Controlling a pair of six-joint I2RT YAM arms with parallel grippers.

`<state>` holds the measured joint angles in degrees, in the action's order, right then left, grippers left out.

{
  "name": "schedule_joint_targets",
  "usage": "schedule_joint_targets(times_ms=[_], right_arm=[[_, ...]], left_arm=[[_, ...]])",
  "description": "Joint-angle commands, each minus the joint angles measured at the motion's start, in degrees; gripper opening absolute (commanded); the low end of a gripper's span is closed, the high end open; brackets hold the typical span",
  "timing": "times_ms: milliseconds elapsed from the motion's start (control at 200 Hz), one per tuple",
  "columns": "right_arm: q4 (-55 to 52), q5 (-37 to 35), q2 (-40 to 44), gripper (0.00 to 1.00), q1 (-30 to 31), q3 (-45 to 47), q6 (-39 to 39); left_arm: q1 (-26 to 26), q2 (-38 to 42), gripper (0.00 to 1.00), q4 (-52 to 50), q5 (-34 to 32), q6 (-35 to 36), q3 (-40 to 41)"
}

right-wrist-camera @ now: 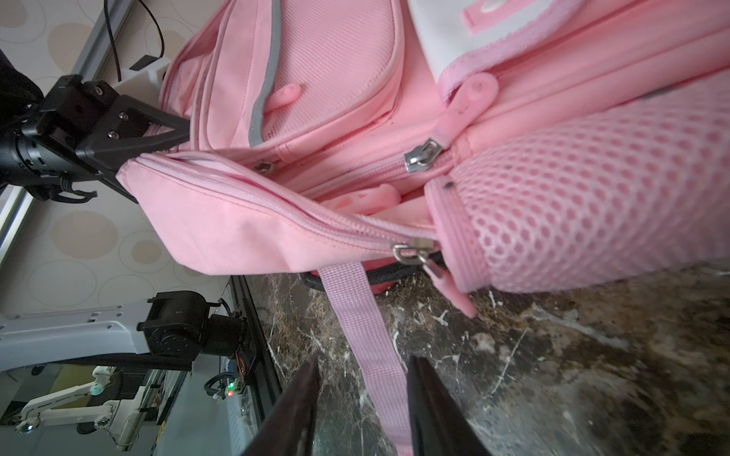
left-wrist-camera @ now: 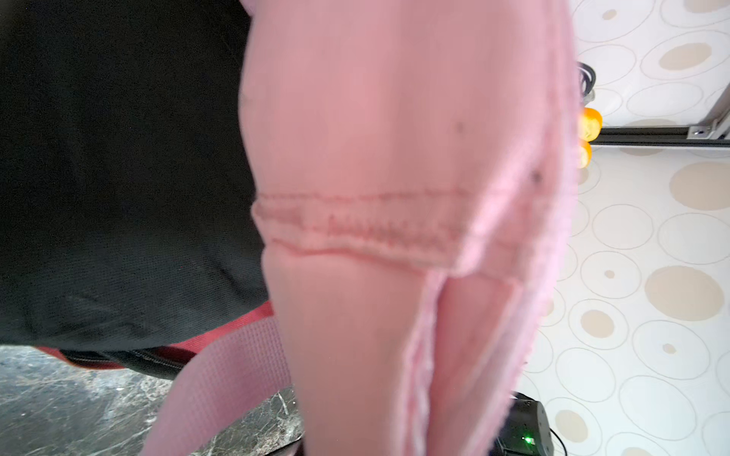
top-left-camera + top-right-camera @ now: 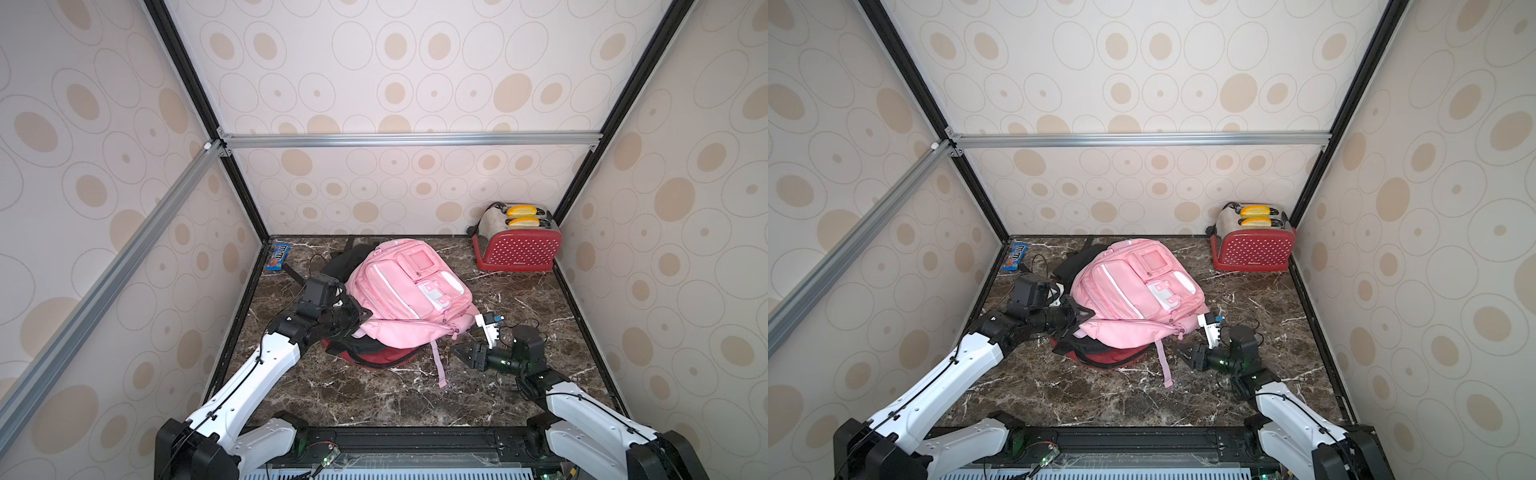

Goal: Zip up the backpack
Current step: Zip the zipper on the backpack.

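Left end effector point(image 1: 183, 134) clenched on backpack point(image 3: 409, 291) corner fabric, likely to tension zip track. Right end effector point(image 1: 365, 361) released, nothing held; zipper slider point(image 1: 411, 252) just ahead, past strap point(image 1: 355, 308). Backpack on worktop point(image 3: 374, 395) between both end effectors, main zip unclosed.

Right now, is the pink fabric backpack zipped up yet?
Not yet. Done: the left gripper is pinching an edge of the pink fabric backpack to steady it. In hand: the open right gripper sits near the silver metal zipper slider, not touching it. Left: grab the slider's pull and drag it along the gaping opening.
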<state>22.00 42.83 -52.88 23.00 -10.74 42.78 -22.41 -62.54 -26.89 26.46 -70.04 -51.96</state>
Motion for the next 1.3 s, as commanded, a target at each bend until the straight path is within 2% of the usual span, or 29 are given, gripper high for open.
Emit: schedule_joint_targets(times_ms=[0, 205, 521, 976, 1127, 1297], right_arm=[[2.58, -1.29, 2.95, 0.41, -0.58, 1.95, 1.99], [4.38, -2.76, 4.69, 0.40, -1.90, 3.26, 3.81], [18.56, -3.18, -8.00, 0.40, -3.05, 3.74, 6.70], [35.76, 0.48, -22.83, 0.35, -3.18, 0.98, 11.31], [40.37, 1.42, -25.37, 0.32, -3.16, 1.12, 13.27], [40.73, 1.74, -24.87, 0.28, -3.21, 0.81, 13.60]], left_arm=[[0.15, 2.81, 0.00, 7.44, 1.09, -3.41, -4.89], [0.10, 3.12, 0.00, 8.18, 2.18, -4.70, -6.24], [0.15, 3.13, 0.00, 8.85, 2.63, -5.46, -6.48], [0.11, 2.66, 0.00, 8.87, 2.99, -5.11, -6.31], [0.18, 2.57, 0.00, 8.85, 3.16, -5.09, -6.32], [0.17, 2.59, 0.00, 8.95, 3.20, -5.02, -6.13]])
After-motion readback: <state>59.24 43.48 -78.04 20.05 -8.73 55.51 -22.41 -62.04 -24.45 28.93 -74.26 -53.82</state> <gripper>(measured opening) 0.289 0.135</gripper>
